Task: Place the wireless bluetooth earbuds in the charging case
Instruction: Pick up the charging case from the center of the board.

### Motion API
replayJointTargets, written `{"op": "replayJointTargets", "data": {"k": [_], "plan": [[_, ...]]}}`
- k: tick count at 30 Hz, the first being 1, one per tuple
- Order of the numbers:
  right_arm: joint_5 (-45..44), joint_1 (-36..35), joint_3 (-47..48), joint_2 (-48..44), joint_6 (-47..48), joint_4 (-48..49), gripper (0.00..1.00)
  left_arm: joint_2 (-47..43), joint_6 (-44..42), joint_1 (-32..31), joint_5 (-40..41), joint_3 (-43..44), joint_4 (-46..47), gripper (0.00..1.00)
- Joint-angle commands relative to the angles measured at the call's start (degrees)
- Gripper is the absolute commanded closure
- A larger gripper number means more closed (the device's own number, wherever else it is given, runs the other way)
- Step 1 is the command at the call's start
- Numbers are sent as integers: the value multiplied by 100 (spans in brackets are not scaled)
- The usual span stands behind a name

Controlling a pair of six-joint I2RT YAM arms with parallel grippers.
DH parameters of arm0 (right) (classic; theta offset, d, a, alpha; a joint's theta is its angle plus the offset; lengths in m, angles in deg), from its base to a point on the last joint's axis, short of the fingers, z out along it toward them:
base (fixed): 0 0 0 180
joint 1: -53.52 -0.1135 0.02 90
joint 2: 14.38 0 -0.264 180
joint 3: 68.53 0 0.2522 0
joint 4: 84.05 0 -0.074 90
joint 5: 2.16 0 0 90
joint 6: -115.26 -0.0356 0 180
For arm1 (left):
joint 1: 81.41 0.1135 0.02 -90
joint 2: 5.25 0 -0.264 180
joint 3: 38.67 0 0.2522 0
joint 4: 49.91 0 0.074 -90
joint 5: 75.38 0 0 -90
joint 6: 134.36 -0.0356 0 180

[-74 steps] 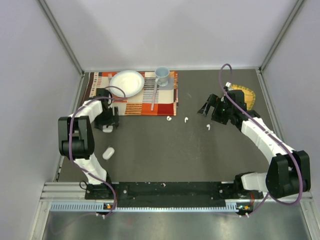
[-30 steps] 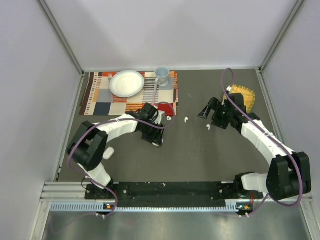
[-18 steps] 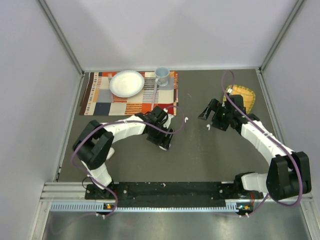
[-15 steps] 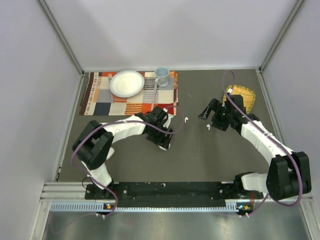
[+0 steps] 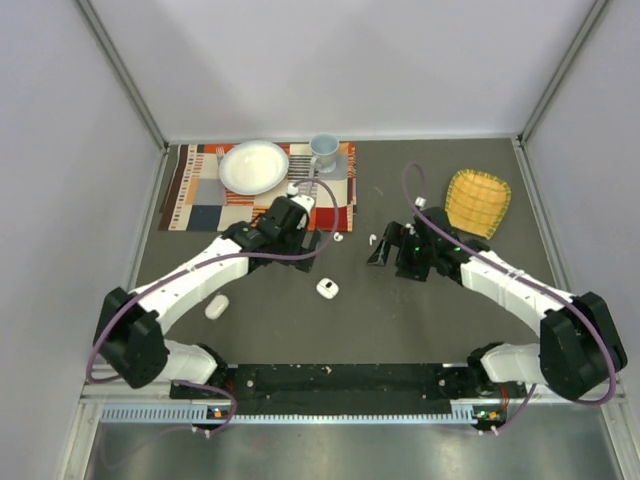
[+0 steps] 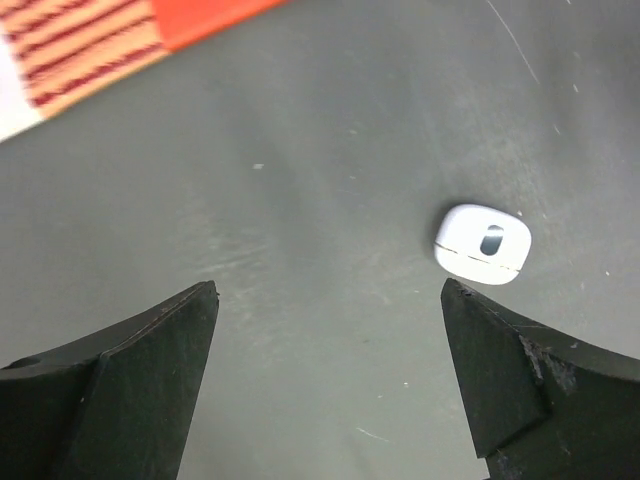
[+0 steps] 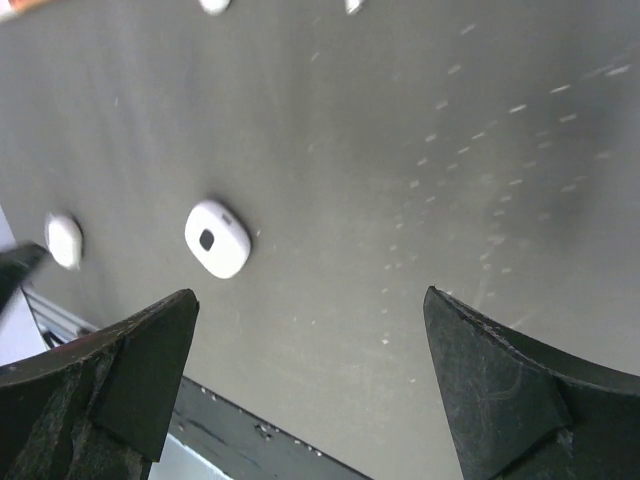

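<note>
Two open claws: left claw [image 6: 328,292] has just released charging case [image 5: 327,288] at counter [image 5: 260,330] centre; right claw [image 7: 308,298] empty. Earbuds [image 5: 339,238] await insertion.

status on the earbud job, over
Left gripper and right gripper both open, empty. Charging case free on table. Earbuds loose beyond it. Nothing blocking the case.

Soft even light, no glare
Top view's sharp, hardly any shadows; wrist cams show dark fuzzy fingers [image 6: 120,400] up close, specks on the table [image 7: 330,330] smeared in the right one.
</note>
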Motion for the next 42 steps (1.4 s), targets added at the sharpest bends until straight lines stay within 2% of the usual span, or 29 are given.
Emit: {"op": "replayJointTargets", "data": {"k": [1, 4, 9, 16, 20, 26, 30, 42], "plan": [[-303, -917, 203, 317, -29, 345, 5, -498, -65, 235, 722, 13, -261, 1], [-322, -1235, 510, 747, 330, 328, 8, -770, 66, 446, 976, -57, -437, 1], [-286, -1552, 1038, 1320, 1332, 205, 15, -1719, 698, 771, 1337, -460, -472, 1], [-533, -1921, 1969, 2005, 2509, -85, 16, -2941, 1147, 1044, 1548, -1067, -385, 1], [-734, -2114, 2462, 2471, 2739, -313, 18, -3503, 1332, 1053, 1829, -1199, -551, 1], [-1165, -2632, 2884, 3034, 3073, -437, 21, -3882, 1236, 1062, 2137, -980, -841, 1], [-1859, -2949, 3130, 3342, 3355, -595, 21, -3927, 1104, 1062, 2181, -804, -894, 1], [-1852, -3082, 3456, 3825, 3513, -683, 27, -3830, 1156, 1070, 2208, -795, -771, 1]]}}
